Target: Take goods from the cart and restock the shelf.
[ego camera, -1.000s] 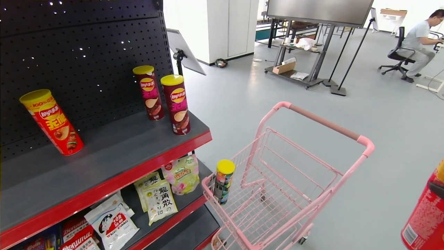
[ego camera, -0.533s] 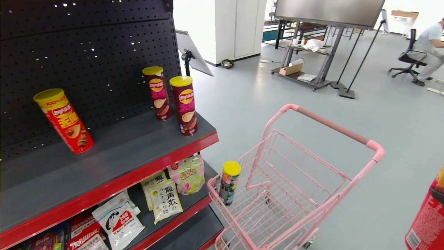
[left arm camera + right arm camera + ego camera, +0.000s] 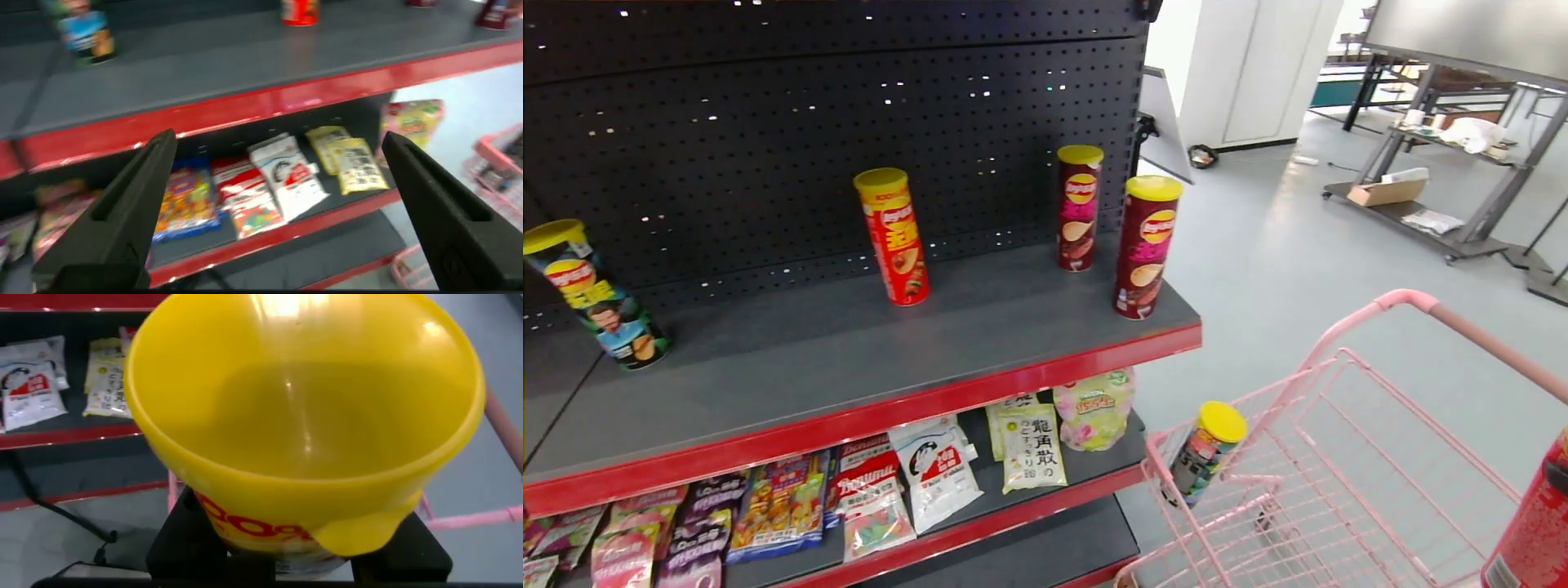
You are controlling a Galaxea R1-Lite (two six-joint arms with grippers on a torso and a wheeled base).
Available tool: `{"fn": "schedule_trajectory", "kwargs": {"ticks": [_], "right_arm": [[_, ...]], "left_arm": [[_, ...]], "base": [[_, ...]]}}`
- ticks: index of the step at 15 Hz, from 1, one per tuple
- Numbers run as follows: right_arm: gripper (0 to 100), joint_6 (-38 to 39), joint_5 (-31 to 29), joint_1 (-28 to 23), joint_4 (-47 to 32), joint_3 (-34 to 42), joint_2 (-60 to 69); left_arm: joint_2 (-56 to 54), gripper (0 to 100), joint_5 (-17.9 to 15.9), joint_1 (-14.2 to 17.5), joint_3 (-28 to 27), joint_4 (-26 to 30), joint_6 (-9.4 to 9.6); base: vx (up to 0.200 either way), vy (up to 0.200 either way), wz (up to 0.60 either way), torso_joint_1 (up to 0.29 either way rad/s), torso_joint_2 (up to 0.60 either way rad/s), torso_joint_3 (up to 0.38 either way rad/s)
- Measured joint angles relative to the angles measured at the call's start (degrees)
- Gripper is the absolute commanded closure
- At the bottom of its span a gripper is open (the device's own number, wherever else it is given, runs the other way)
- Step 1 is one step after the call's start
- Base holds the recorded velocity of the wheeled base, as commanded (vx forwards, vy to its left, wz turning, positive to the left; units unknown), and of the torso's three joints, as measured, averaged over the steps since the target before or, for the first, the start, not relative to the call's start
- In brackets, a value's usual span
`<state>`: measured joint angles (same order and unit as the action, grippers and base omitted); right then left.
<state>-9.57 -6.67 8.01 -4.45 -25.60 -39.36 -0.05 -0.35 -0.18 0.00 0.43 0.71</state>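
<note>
A red chip can with a yellow lid (image 3: 302, 416) stands upright in my right gripper (image 3: 298, 549), which is shut on it; its red side (image 3: 1531, 531) rises at the head view's lower right edge, beside the pink cart (image 3: 1347, 384). One multicoloured can (image 3: 1205, 453) leans in the cart's near corner. On the grey upper shelf (image 3: 849, 367) stand a dark can (image 3: 596, 294), a red can (image 3: 892, 237) and two maroon cans (image 3: 1079, 208) (image 3: 1146, 247). My left gripper (image 3: 278, 220) is open and holds nothing, facing the lower shelf.
Snack bags (image 3: 931, 478) line the lower shelf (image 3: 1045, 510) under the red edge. A black pegboard (image 3: 809, 122) backs the shelf. Grey floor (image 3: 1282, 261) lies to the right, with a metal rack (image 3: 1445, 188) farther back.
The head camera has swung left, so the shelf now takes up more of the picture and the dark can has come into view. The red can stays at the lower right edge.
</note>
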Motion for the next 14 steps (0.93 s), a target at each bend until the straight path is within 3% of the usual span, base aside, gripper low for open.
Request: {"fn": "schedule_trajectory", "kwargs": {"ticks": [5, 14], "right_arm": [[100, 0.0, 0.0, 0.0, 0.1, 1.5, 4.0], [100, 0.0, 4.3, 1.5, -0.5, 9.5, 22.8]], "left_arm": [[0.0, 0, 0.0, -0.1, 0.0, 0.1, 0.00], [0.0, 0, 0.0, 0.0, 0.0, 0.0, 0.00]], "base": [[0.000, 0.000, 0.12, 0.000, 0.00, 0.000], [0.200, 0.000, 0.00, 0.003, 0.00, 0.002]]}}
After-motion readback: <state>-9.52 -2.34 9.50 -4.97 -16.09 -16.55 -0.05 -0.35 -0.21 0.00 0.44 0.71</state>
